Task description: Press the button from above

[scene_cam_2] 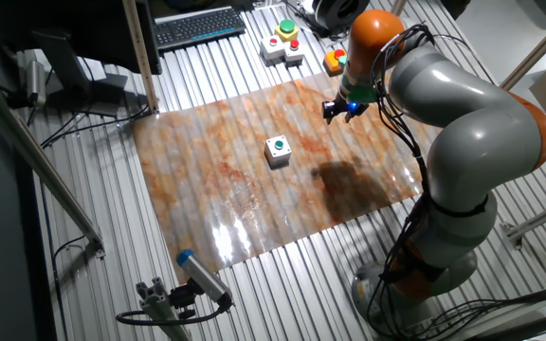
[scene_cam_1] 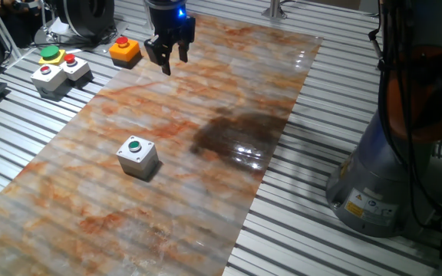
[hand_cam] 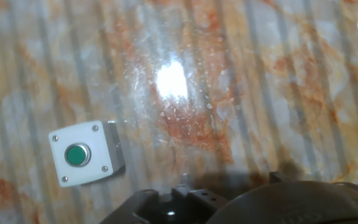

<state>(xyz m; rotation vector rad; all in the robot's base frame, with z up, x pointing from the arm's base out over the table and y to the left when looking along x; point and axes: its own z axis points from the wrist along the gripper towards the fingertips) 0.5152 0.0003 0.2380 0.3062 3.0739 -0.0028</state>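
Note:
The green button [scene_cam_1: 134, 145] caps a small light-grey square box [scene_cam_1: 138, 159] that stands on the marbled mat, left of the middle. In the other fixed view the button [scene_cam_2: 277, 145] is near the mat's centre. The hand view has the button [hand_cam: 76, 155] at lower left, seen from above. My gripper [scene_cam_1: 173, 65] hangs above the mat's far edge, well away from the box and off to one side of it. It also shows in the other fixed view, gripper [scene_cam_2: 335, 114], right of the box. Nothing is held. The fingertips are apart, with an open gap between them.
Off the mat's far left corner stand an orange box with a red button [scene_cam_1: 124, 50], two grey boxes with red buttons [scene_cam_1: 60, 71] and a green-and-yellow button [scene_cam_1: 50, 53]. The mat [scene_cam_1: 206, 192] has the robot arm's dark shadow on it. The robot base [scene_cam_1: 390, 176] stands at right.

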